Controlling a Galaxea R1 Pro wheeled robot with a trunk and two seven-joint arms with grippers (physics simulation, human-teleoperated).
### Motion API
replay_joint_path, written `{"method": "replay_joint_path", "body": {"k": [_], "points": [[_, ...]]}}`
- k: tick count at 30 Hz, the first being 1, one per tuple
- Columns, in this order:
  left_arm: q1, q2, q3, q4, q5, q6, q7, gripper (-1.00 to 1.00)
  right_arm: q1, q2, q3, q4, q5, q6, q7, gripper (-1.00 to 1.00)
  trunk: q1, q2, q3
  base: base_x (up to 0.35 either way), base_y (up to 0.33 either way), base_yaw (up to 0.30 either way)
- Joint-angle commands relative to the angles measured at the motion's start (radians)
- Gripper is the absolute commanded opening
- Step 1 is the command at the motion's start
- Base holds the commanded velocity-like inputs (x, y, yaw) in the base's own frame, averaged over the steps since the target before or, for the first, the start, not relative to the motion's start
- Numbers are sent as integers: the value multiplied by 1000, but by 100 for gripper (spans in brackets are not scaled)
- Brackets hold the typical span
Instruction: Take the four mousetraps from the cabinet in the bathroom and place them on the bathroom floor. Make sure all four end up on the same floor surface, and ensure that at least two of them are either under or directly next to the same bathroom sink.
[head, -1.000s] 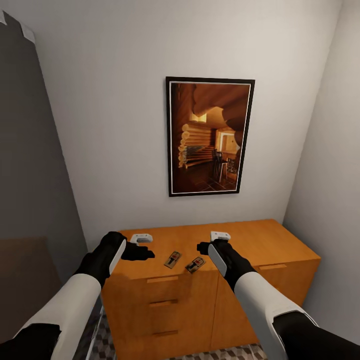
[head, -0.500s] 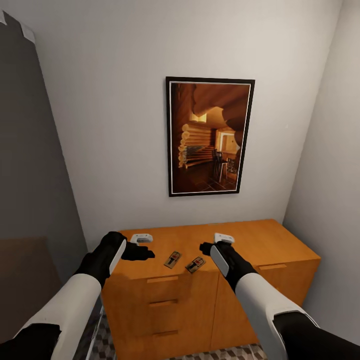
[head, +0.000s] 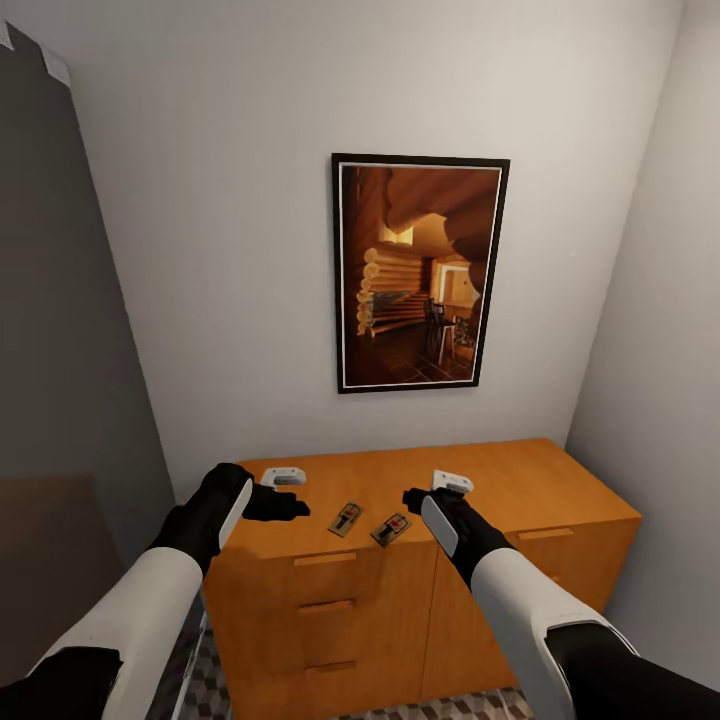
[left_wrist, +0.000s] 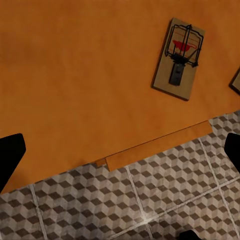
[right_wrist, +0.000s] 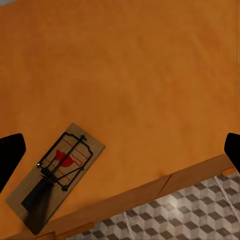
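Mousetraps, two small tan boards with dark wire and a red spot, lie side by side near the cabinet's (head: 500, 480) front edge: one (head: 346, 518) nearer the left end effector (head: 290, 507), the other (head: 391, 528) nearer the right end effector (head: 410, 497). Both end effectors hover spread wide, empty. Cube-patterned floor tiles (left_wrist: 165, 200) lie below.

Your two white-sleeved arms with black forearms reach forward from 7 and 5 o'clock. Your left black two-fingered gripper (head: 285, 505) points toward 3 o'clock, wrist level. Your right black two-fingered gripper (head: 412, 497) points toward 11 o'clock. Both sets of dark fingertips (left_wrist: 11, 156) sit wide apart, though edge-cropped, so probably fully spread.
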Motion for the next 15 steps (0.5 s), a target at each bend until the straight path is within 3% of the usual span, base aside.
{"method": "replay_joint_path", "body": {"k": [1, 15], "points": [[0, 0, 0, -1, -5, 3, -4, 100, 0, 0, 4, -1, -6, 4, -8, 100, 0, -1, -1, 0, 0, 0], [0, 0, -1, -2, -5, 3, -3, 100, 0, 0, 6, 0, -5, 2, -9, 100, 0, -1, -1, 0, 0, 0]]}}
